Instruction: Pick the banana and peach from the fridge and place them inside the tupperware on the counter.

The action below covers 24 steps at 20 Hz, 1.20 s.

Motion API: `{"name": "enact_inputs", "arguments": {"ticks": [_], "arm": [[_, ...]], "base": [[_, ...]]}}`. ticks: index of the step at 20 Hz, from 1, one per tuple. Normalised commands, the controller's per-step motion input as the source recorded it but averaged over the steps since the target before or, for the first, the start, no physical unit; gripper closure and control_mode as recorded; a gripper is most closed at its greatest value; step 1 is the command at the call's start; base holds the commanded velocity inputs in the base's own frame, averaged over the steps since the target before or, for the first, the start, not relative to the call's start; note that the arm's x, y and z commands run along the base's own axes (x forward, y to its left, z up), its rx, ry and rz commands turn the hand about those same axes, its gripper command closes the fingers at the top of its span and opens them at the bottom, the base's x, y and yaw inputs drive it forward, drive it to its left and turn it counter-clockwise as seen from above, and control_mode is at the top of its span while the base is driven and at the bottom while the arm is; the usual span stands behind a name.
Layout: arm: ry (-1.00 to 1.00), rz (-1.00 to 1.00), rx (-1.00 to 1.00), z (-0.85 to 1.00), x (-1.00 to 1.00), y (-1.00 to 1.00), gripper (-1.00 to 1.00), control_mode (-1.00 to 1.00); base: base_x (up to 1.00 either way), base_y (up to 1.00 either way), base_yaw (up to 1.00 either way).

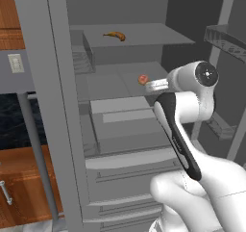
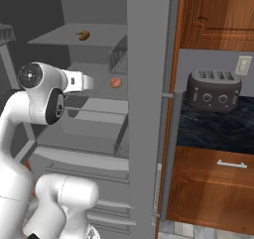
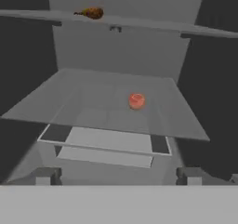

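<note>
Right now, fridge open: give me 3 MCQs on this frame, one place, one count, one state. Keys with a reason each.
1. Where does the banana lie?
A. on the shelf above the peach's
B. in a drawer
C. on the counter

2. How many fruits sit on the peach's shelf?
A. three
B. two
C. one

3. What is the state of the hand?
A. shut on the peach
B. open, holding nothing
C. shut on the banana

Key:
1 A: the banana rests on the upper shelf of the fridge, one level above the peach.
2 C: the peach alone lies on that shelf.
3 B: in the hand view the fingertips stand wide apart, with the peach further in, beyond them.
</note>
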Motion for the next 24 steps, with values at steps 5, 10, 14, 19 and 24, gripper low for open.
{"name": "enact_inputs", "arguments": {"ticks": [5,10,14,19,24], "arm": [[-0.32,0.01,0.01,0.87,0.00,0.01,-1.00,-1.00],[-0.10,0.00,0.00,0.76,0.01,0.03,-1.00,-1.00],[0.00,0.00,0.00,0.48,0.14,0.18,-1.00,-1.00],[0.08,0.00,0.00,0.28,0.20,0.23,-1.00,-1.00],[0.05,0.00,0.00,0.05,0.17,0.23,-1.00,-1.00]], "base": [[0.00,0.00,0.00],[0.00,0.00,0.00],[0.00,0.00,0.00],[0.00,0.00,0.00],[0.00,0.00,0.00]]}}
